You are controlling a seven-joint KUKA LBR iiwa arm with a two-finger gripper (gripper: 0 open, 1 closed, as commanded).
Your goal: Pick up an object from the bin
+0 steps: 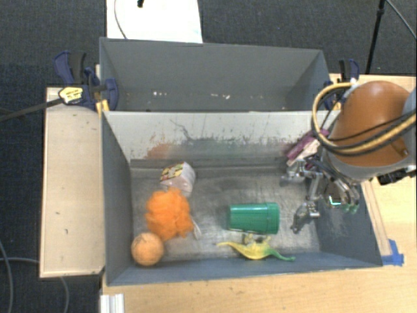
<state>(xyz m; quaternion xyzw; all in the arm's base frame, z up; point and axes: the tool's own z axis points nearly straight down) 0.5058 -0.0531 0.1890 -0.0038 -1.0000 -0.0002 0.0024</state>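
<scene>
Hovering by the right wall of the bin (355, 237) beside the green cylinder (254, 218), the gripper (311, 208) shows no discernible opening state. Off-centre descent could roll the cylinder away.

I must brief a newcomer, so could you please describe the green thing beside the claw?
In the grey metal bin, look at the right half of the floor, just left of the claw. A green cylinder lies there on its side, with a yellow toy lizard toward the front wall. It alone is dark green and smooth-sided; the lizard is thin and yellowish.
</scene>
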